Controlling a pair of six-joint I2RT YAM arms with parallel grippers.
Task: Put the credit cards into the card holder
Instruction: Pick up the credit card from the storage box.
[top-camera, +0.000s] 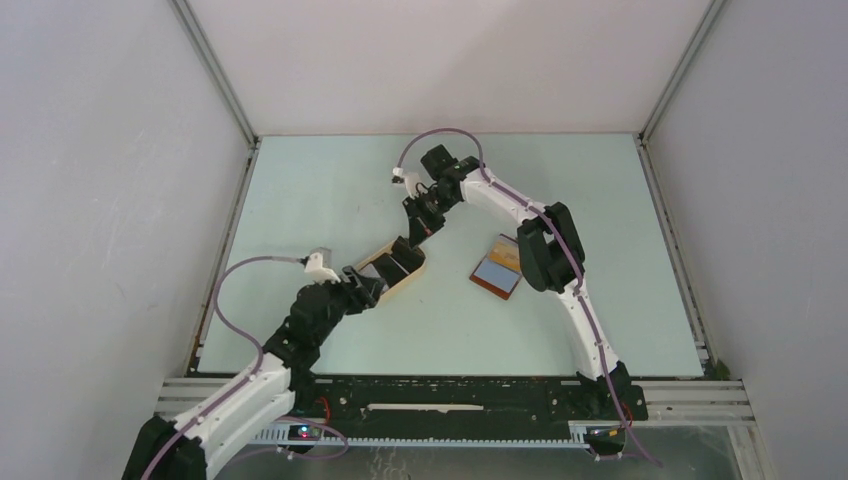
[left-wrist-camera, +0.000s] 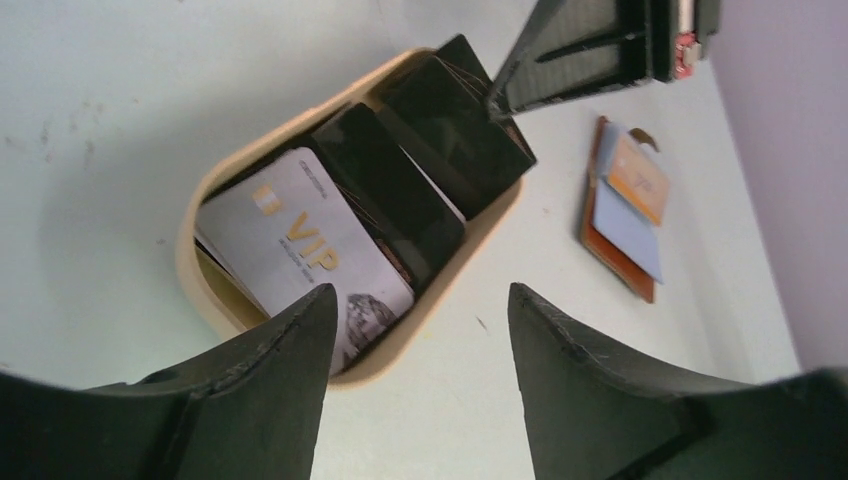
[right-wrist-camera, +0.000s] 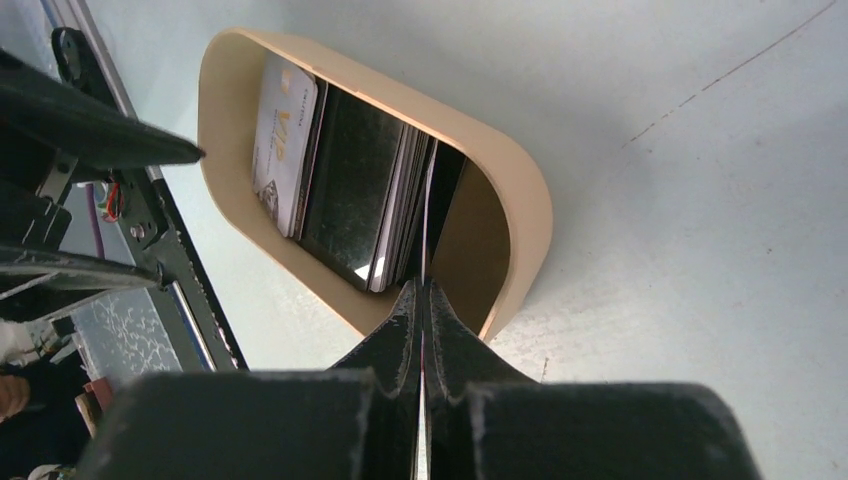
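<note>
Several credit cards stand in a beige oval tray (top-camera: 405, 285): a white VIP card (left-wrist-camera: 290, 235) and black cards (left-wrist-camera: 400, 195). My right gripper (right-wrist-camera: 424, 290) is shut on one thin card (right-wrist-camera: 426, 215), seen edge-on, at the tray's far end; it also shows in the top view (top-camera: 418, 228). My left gripper (left-wrist-camera: 420, 300) is open and empty, low over the tray's near end, one fingertip (left-wrist-camera: 305, 320) over the VIP card. The card holder (top-camera: 498, 268) lies open to the right of the tray, with a pale blue and an orange card on it (left-wrist-camera: 630, 205).
The tray rim (right-wrist-camera: 520, 210) sits between both grippers, whose fingers are close together over it. The left arm's fingers (right-wrist-camera: 100, 130) show at the left of the right wrist view. White enclosure walls surround the pale green table (top-camera: 330, 190).
</note>
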